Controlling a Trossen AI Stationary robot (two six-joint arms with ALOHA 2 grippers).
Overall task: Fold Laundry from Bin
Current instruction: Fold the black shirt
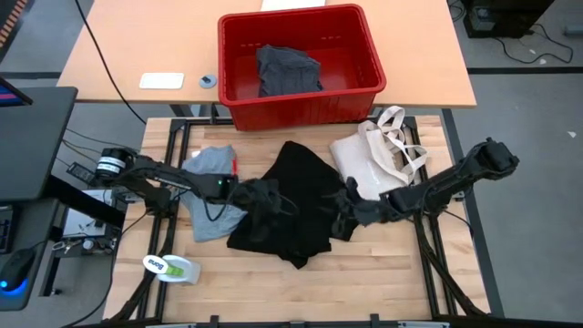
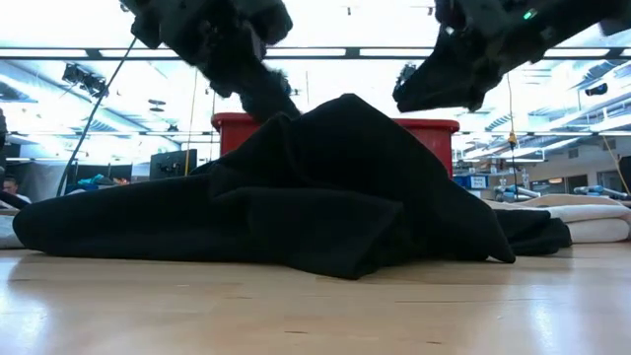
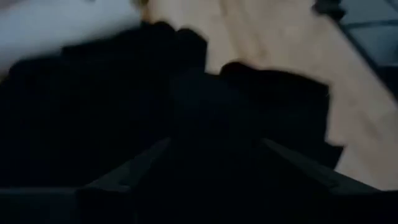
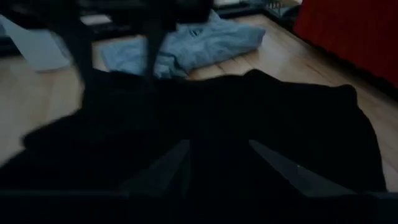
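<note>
The large black garment (image 1: 293, 208) lies bunched in a heap on the wooden table (image 1: 364, 282), rising to a peak (image 2: 340, 104) in the low view. My left gripper (image 1: 264, 199) stands open at the heap's left side, its fingers (image 2: 274, 97) reaching down to the cloth near the peak. My right gripper (image 1: 344, 208) hovers open over the heap's right side, clear of the cloth (image 2: 439, 89). The light grey T-shirt (image 1: 211, 187) lies crumpled at the table's left. The red bin (image 1: 301, 100) stands beyond the far edge with a dark grey garment (image 1: 287, 71) inside. My left gripper has its fingers spread, with black cloth (image 3: 205, 99) in front of and between them. In the low view a fingertip meets the outline of the heap just left of its peak. Whether it touches the cloth I cannot tell.
A cream tote bag (image 1: 373, 155) with loop handles lies at the table's far right. A small white and green object (image 1: 171, 267) sits near the front left corner. Bare wood (image 1: 364, 282) shows along the near edge.
</note>
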